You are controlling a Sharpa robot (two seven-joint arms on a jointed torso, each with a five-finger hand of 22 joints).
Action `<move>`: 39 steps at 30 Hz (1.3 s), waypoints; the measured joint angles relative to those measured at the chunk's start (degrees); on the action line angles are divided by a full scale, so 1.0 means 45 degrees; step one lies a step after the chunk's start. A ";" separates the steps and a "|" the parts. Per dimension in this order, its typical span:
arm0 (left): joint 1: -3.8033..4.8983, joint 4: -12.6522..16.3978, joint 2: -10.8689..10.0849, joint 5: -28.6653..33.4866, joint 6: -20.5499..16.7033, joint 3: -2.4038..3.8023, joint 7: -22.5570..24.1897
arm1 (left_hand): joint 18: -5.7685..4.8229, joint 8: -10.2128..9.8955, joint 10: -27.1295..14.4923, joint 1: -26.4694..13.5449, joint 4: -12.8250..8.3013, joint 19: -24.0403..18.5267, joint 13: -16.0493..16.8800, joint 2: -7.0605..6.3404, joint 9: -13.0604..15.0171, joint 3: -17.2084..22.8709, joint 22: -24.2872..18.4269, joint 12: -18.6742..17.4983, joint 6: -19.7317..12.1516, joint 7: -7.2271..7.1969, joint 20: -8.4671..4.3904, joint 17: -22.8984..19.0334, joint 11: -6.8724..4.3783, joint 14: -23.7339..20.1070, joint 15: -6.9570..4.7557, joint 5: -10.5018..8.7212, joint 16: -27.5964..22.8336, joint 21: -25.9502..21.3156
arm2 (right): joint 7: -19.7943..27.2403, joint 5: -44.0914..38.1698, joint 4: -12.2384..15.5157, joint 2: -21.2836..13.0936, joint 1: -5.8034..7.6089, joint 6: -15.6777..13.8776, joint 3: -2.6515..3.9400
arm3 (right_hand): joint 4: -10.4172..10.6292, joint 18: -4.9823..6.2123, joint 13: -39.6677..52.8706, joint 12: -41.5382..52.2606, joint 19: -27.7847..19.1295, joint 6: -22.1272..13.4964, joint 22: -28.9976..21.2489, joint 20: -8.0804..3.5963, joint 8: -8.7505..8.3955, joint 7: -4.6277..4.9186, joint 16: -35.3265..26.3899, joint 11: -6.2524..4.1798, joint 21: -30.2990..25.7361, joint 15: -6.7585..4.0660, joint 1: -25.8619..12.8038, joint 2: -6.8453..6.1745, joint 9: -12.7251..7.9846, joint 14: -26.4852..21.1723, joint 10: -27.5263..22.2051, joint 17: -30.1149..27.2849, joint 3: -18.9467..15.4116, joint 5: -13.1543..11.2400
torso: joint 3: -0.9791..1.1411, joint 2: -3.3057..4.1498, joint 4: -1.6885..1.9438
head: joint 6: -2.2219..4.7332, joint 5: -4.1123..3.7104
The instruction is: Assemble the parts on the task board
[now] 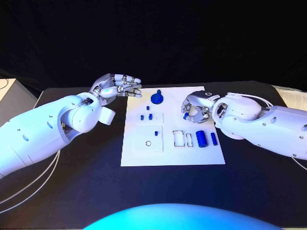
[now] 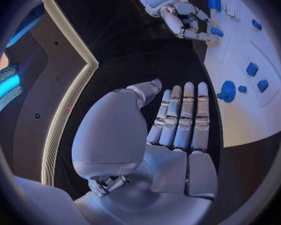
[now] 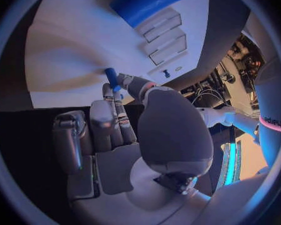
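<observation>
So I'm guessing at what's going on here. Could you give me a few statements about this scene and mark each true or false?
1. The right robot hand pinches a small blue peg. True.
2. The left robot hand holds a blue part. False: it holds nothing and hovers beside the board.
3. The flat white task board lies on a black table. True.
4. The large blue cylinder stands upright off the board. False: it lies on the board.
5. A round blue knob sits near the board's far edge. True.
</observation>
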 measured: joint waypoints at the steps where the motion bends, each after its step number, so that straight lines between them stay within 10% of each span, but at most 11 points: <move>1: -0.0001 0.0000 -0.0001 0.0000 0.0000 0.0000 -0.0002 | -0.0001 0.0000 0.0000 0.0000 0.0000 0.0000 0.0003 0.0000 0.0000 0.0000 0.0000 0.0000 0.0000 0.0000 0.0000 0.0000 0.0000 0.0000 0.0000 0.0000 0.0000 0.0000 | -0.0008 -0.0008 -0.0015 0.0002 -0.0008 -0.0002 0.0000 | 0.0020 0.0000 0.0004 -0.0001 0.0000 0.0048 0.0000 0.0000 0.0052 0.0037 0.0000 0.0000 0.0000 -0.0010 -0.0009 0.0009 0.0010 0.0010 0.0079 -0.0016 0.0020 0.0000 | 0.0000 0.0000 0.0000 | 0.0000 0.0000; 29: -0.0002 -0.0010 -0.0011 0.0001 0.0009 0.0000 -0.0113 | 0.0000 0.0000 0.0000 0.0000 -0.0001 0.0048 0.0006 0.0000 -0.0010 0.0001 -0.0029 0.0000 0.0000 0.0000 0.0048 0.0021 0.0000 -0.0001 0.0001 0.0000 0.0000 0.0000 | -0.0487 -0.0632 0.0192 -0.0062 -0.0191 -0.0880 -0.0043 | -0.0375 0.0000 0.0128 0.0235 0.0001 0.0990 -0.0005 -0.0188 0.0889 -0.0267 -0.0098 0.0078 0.0000 -0.0352 0.0177 0.0767 0.0397 -0.0014 0.0856 -0.0300 0.0854 -0.0589 | -0.0007 -0.0006 -0.0001 | -0.0046 0.0012; 39: -0.0004 -0.0100 0.0024 0.0002 0.0011 -0.0001 -0.0158 | 0.0000 0.0000 0.0000 0.0000 -0.0001 0.0047 0.0004 0.0000 -0.0009 0.0001 -0.0042 0.0000 0.0000 0.0000 0.0047 0.0023 0.0000 -0.0001 0.0001 0.0000 -0.0049 0.0000 | -0.0738 -0.0305 0.1312 -0.0790 0.0150 -0.1210 0.0260 | -0.0410 0.0000 0.0128 0.0234 0.0000 0.0988 -0.0007 -0.0188 0.0889 -0.0268 -0.0098 0.0123 0.0000 -0.0352 0.0156 0.0787 0.0505 -0.0014 0.0901 -0.0328 0.0890 -0.0623 | 0.0001 -0.0029 -0.0016 | 0.0004 0.0033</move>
